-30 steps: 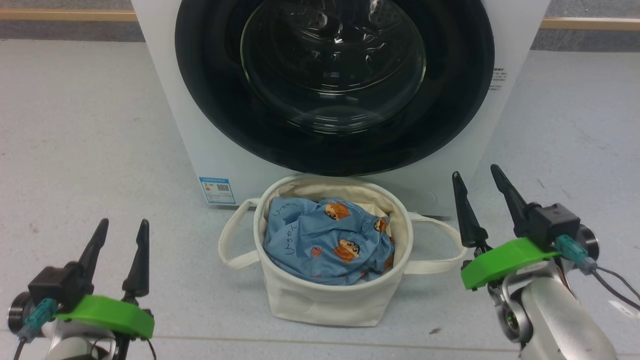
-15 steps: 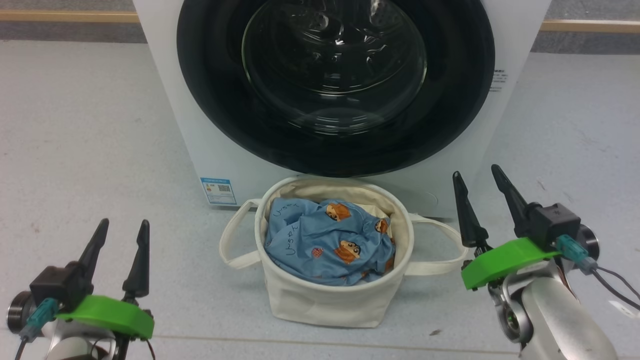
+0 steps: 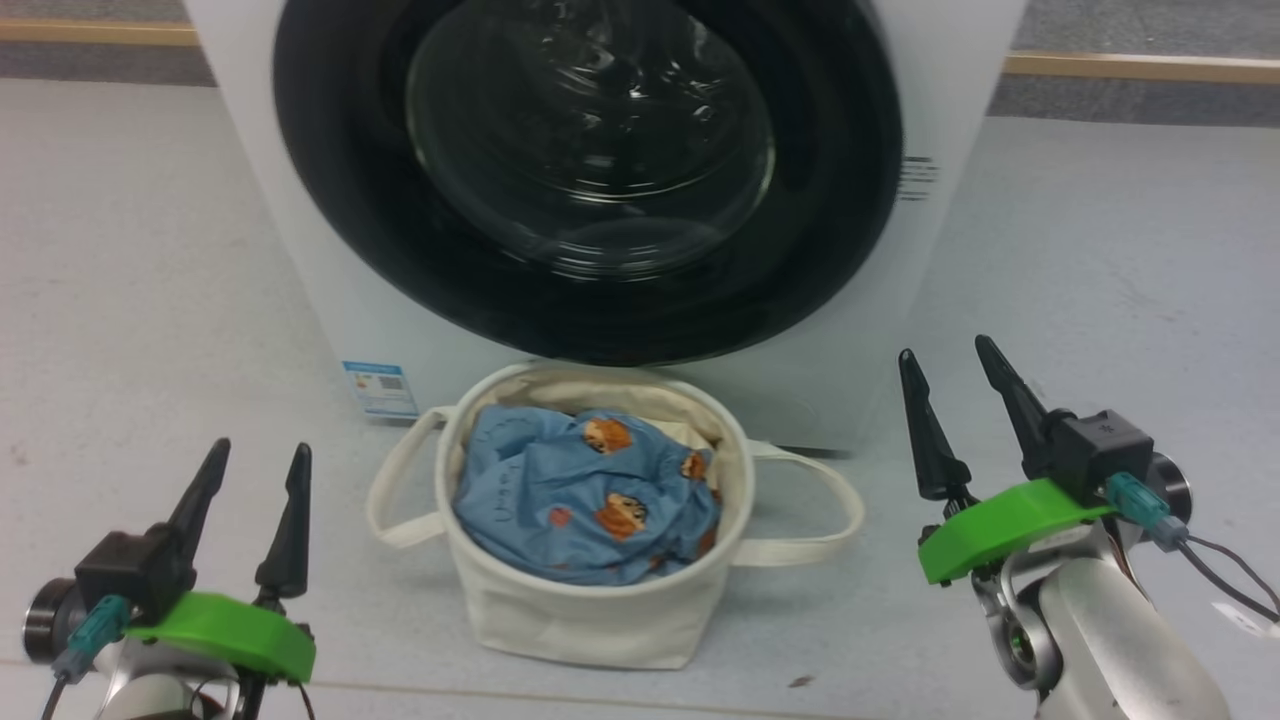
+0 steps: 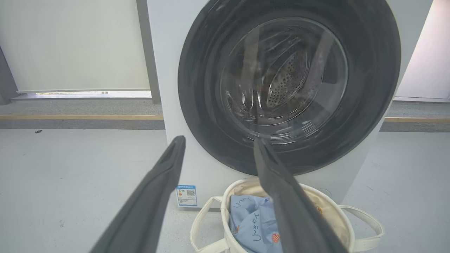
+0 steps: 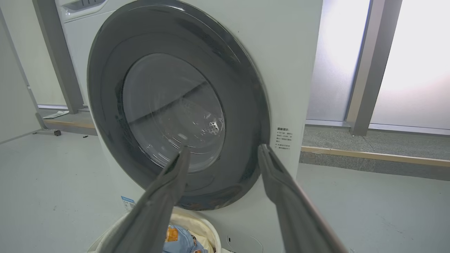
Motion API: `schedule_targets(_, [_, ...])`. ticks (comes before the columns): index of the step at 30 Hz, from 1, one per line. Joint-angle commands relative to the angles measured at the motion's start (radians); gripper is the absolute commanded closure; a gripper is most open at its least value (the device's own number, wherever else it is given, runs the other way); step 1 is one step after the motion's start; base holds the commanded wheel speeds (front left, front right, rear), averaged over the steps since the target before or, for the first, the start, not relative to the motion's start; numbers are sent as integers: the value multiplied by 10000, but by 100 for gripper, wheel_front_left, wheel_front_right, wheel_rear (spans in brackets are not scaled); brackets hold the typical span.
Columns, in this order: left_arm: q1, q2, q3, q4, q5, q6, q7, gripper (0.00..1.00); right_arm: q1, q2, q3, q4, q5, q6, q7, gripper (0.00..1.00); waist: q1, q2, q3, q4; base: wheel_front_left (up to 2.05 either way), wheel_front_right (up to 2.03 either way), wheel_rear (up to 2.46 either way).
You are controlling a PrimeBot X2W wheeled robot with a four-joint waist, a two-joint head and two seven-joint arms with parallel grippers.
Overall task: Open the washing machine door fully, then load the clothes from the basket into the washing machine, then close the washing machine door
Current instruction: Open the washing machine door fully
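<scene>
The white washing machine (image 3: 300, 300) stands straight ahead with its round black door (image 3: 820, 250) closed flush against its front. Through the glass window (image 4: 284, 77) I see the perforated drum. On the floor in front of it sits the cream basket (image 3: 580, 620), holding the crumpled light blue clothes (image 3: 570, 500). My left gripper (image 3: 260, 448) hovers open to the basket's left, nothing between its fingers. On the basket's right my right gripper (image 3: 945, 350) is open and empty too. In the wrist views, the left gripper (image 4: 219, 139) and right gripper (image 5: 224, 147) both point at the door.
A blue-white sticker (image 3: 378, 388) marks the washer's lower left front, and grey text labels (image 5: 284, 138) sit right of the door. A wooden strip (image 3: 1140, 68) runs along the floor behind. Grey floor (image 3: 1100, 280) lies open on both sides of the washer.
The whole head picture has shifted, so washer and basket now sit further left: the camera moved. Both grippers stay open, keeping roughly their places in the picture.
</scene>
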Motion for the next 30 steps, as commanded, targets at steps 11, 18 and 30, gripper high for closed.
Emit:
schedule_targets(11, [-578, 311, 131, -160, -253, -51, -122, 0, -408, -62, 129, -238, 110, 0, -122, 0, -1, 0, 21, -73, 107, 116, -223])
schedule_targets(18, [-574, 276, 15, -165, -288, -56, -122, 0, -379, -48, 141, -204, 157, 0, -122, 0, -1, 0, 13, -58, 50, 50, -101])
schedule_targets(30, [-460, 215, 39, -311, -273, -58, -122, 0, -324, 42, -44, -109, 244, 0, -122, 0, -1, 0, -8, -46, 3, 3, -5])
